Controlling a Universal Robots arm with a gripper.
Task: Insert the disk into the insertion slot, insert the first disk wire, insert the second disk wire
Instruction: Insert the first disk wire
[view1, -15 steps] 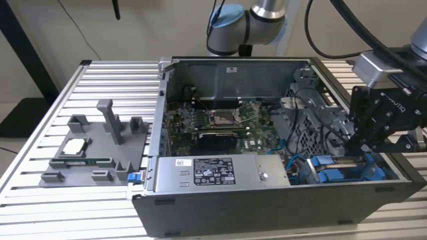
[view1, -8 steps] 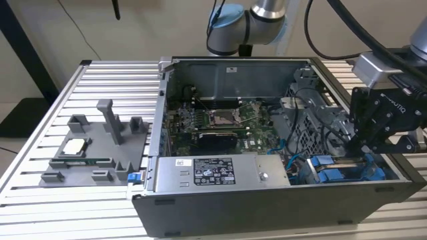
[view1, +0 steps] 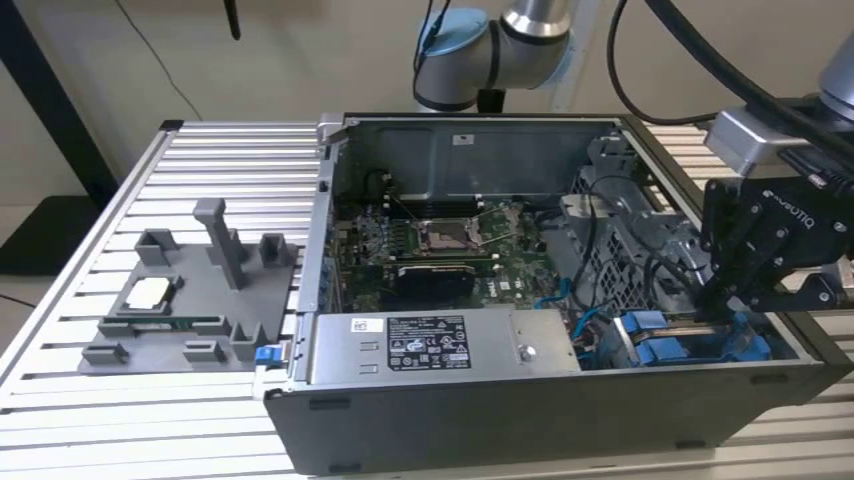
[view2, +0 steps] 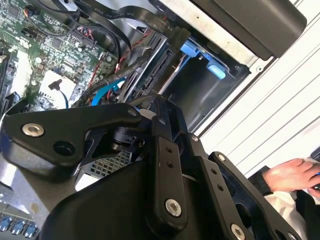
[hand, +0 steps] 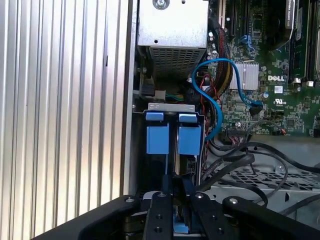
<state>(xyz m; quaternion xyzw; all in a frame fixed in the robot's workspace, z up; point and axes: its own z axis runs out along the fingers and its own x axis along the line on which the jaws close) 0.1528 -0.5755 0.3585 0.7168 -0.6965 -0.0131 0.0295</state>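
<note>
The black end effector (hand: 176, 181), grip state unclear, hung at the blue-framed silver-grey disk (view2: 160, 60) in the grey sheet-metal insertion slot (hand: 170, 106). Nearby loose black cables (hand: 235, 160) risked snagging.

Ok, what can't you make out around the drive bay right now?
- The disk: in the first wrist view the gripper covers its near end, so seating depth is unclear.
- The insertion slot: its inside is dark there.
- Blue cable: one end runs out of sight beside the disk's blue frame; plugged or not, unclear.
- A person's hand: cut off by the second wrist view's edge.
</note>
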